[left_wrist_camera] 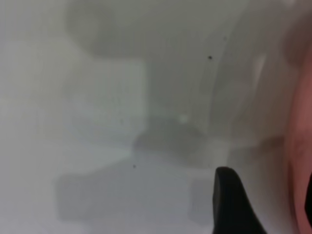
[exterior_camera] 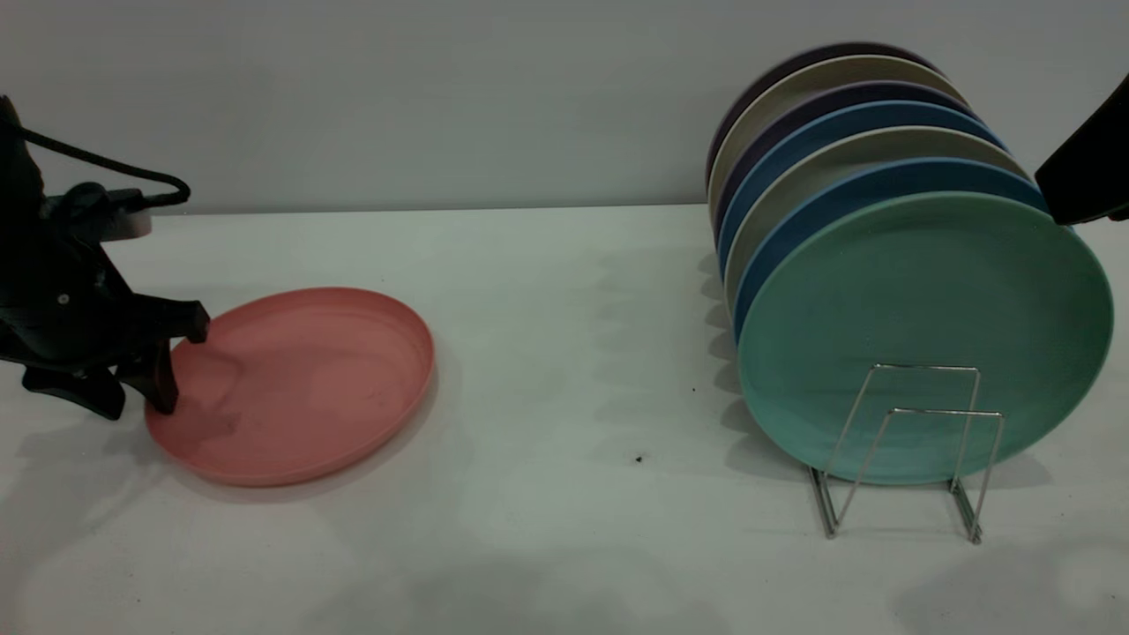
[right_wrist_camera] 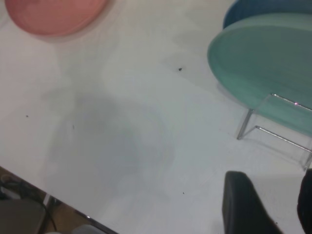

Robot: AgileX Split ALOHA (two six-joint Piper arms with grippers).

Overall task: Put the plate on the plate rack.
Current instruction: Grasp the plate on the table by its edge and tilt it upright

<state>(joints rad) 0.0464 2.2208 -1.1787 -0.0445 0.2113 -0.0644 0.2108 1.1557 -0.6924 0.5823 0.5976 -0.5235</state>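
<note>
Showing an early stage of the task: the salmon-pink plate (exterior_camera: 295, 384) lies flat on the white table (exterior_camera: 564, 353), well apart from the wire plate rack (exterior_camera: 908, 445), and has not been lifted. The left gripper (exterior_camera: 172, 366) sits low at the plate's outer rim, its jaws parted and straddling the rim, one finger above the plate's inner face and one outside and lower; whether either pad touches the plate cannot be told, so the grasp is judged not yet closed. The right gripper (right_wrist_camera: 265, 207) hangs above the table near the rack; its fingers stand apart with nothing between them. The rack already carries a row of upright plates, the teal-green plate (exterior_camera: 926, 335) foremost, with two bare wire loops in front of it. Remaining, by this reading: clamp the rim, raise and tilt the plate, carry it across, and seat it upright in a free front slot.
</note>
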